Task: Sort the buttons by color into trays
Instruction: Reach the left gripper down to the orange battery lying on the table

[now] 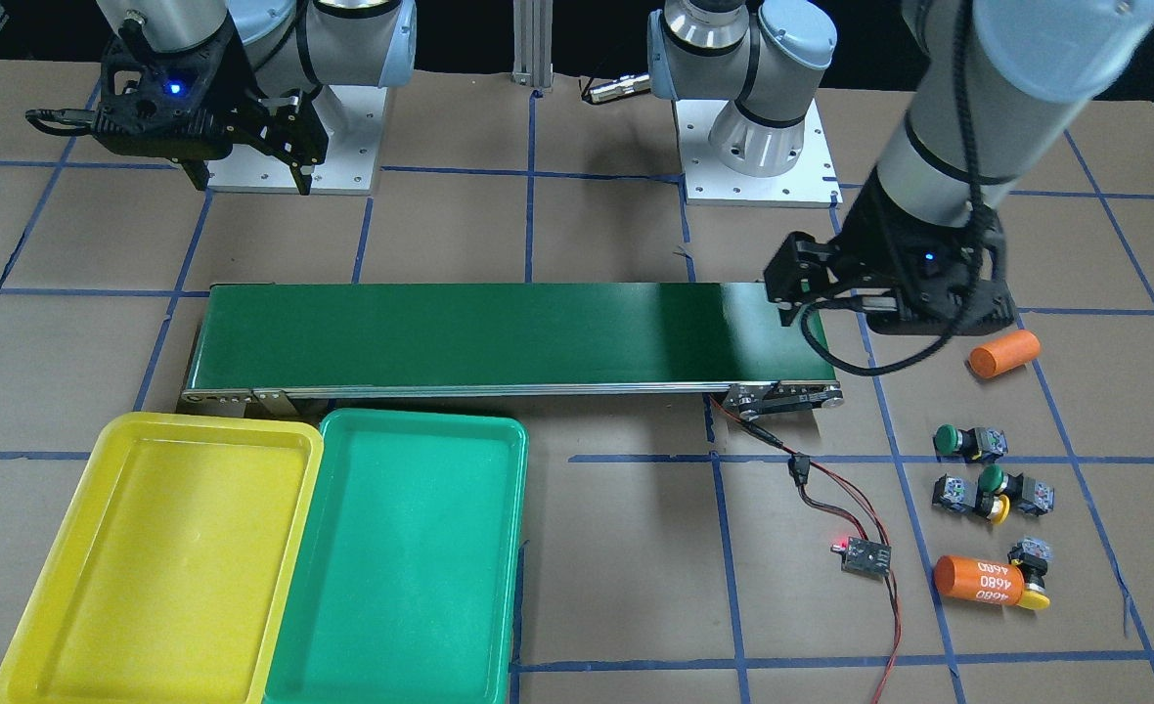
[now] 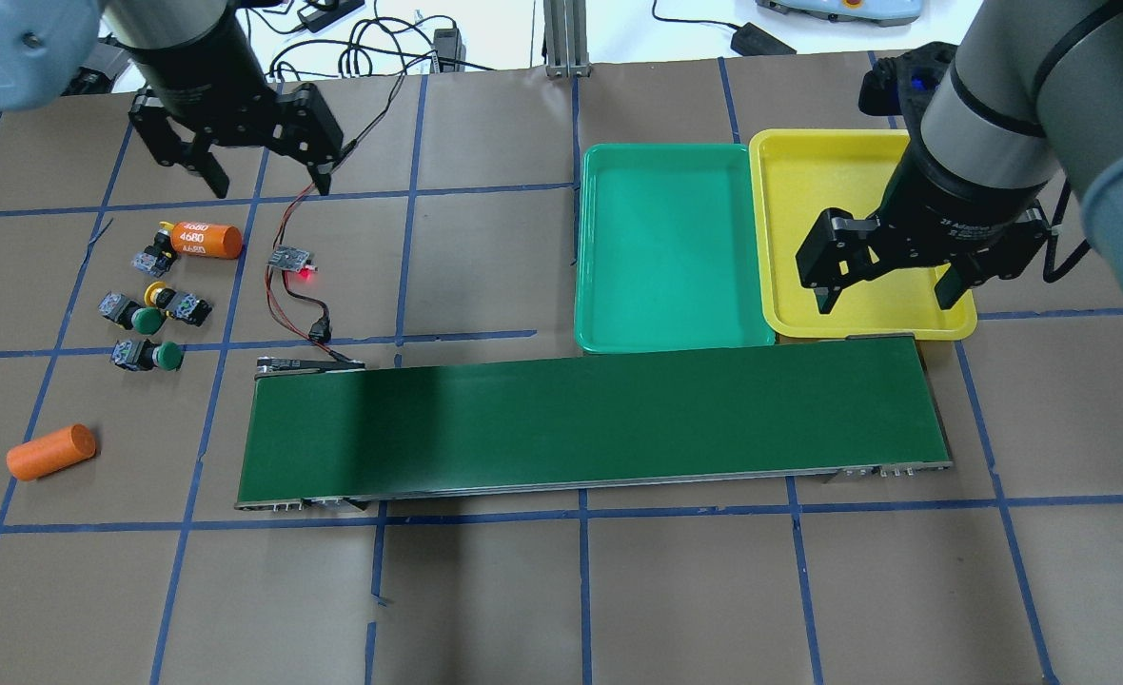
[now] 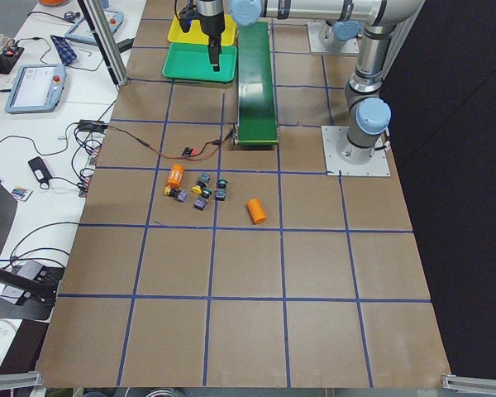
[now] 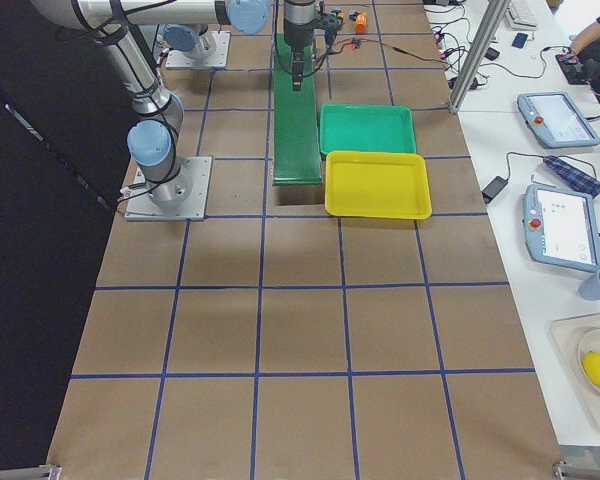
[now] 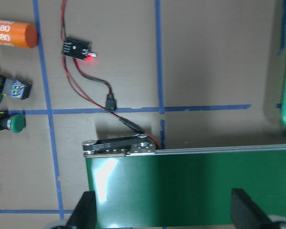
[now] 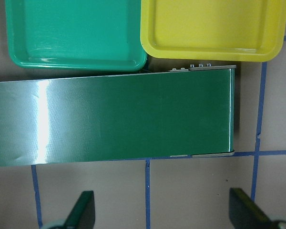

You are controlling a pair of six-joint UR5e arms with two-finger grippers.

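Note:
Several buttons lie in a loose group on the robot's left: a green button (image 2: 157,355) (image 1: 963,442), a green (image 2: 147,321) and a yellow button (image 2: 160,291) touching each other, and a yellow button (image 2: 154,255) against the 4680 cylinder. Three show in the left wrist view (image 5: 12,123). The yellow tray (image 2: 837,181) (image 1: 161,567) and the green tray (image 2: 671,247) (image 1: 401,557) lie side by side, both empty. My left gripper (image 2: 266,176) (image 5: 164,214) is open and empty, high beyond the buttons. My right gripper (image 2: 885,303) (image 6: 164,210) is open and empty high over the belt near the yellow tray.
A long dark-green conveyor belt (image 2: 590,419) runs across the middle with nothing on it. An orange cylinder marked 4680 (image 2: 205,240) and a plain orange cylinder (image 2: 50,451) lie by the buttons. A small board with a red light (image 2: 292,259) and wires sits near the belt's left end.

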